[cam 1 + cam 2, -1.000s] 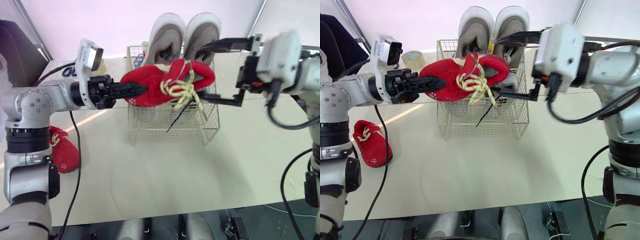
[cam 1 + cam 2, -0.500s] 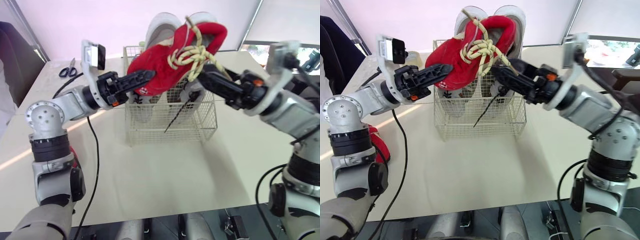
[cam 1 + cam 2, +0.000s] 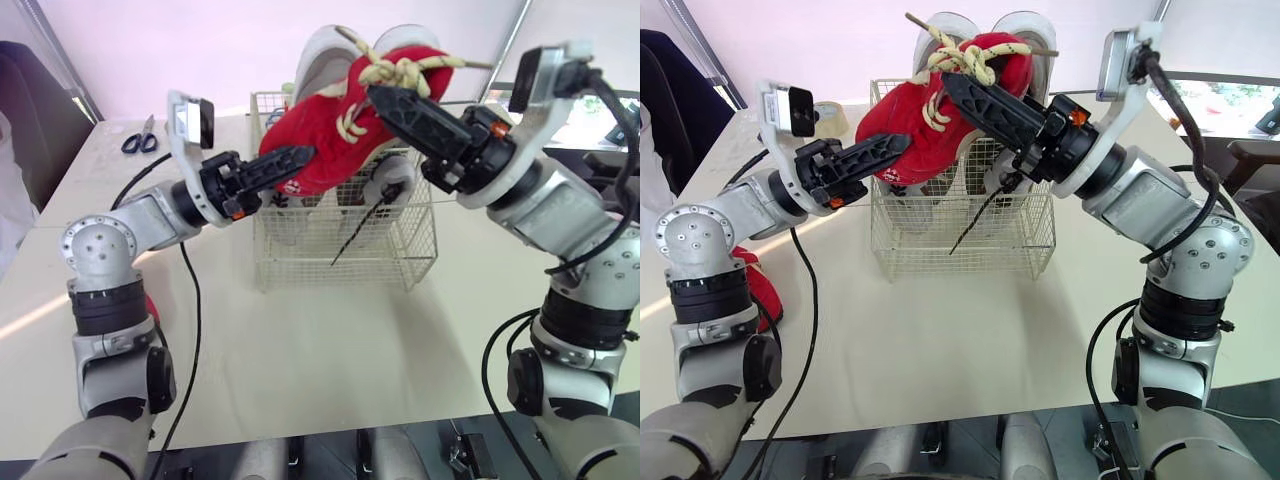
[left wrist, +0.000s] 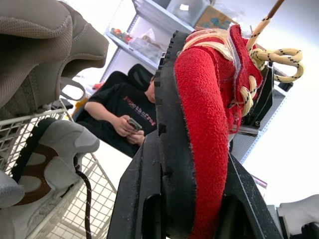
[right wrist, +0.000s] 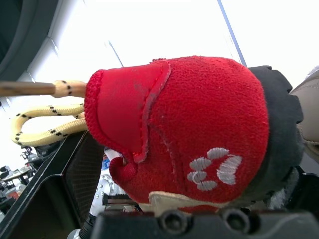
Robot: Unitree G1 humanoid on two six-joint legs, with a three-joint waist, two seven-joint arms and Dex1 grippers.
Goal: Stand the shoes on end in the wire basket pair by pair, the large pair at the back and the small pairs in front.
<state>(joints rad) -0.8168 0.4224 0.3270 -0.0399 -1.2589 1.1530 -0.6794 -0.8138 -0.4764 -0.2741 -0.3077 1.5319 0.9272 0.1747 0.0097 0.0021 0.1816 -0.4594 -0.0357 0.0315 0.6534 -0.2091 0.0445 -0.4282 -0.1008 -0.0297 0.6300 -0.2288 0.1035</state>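
Pale table (image 3: 330,340) stretched out beneath both arms, with a white wall behind. The left gripper (image 3: 300,160) had its fingers (image 4: 134,199) clamped tight on the sole and toe end of a red shoe (image 3: 330,140). The right gripper (image 3: 378,95) was closed on that shoe's other end, near the knotted yellow laces. The shoe hung tilted in the air, just above the front of the wire basket (image 3: 400,250). A pair of large grey shoes (image 3: 325,50) stood on end at the back of the basket. A second red shoe (image 3: 762,290) lay on the table beside the left arm. Scissors (image 3: 135,143) rested near the far left edge. Seen from the left wrist, a seated person (image 4: 124,112) was looking at a phone.
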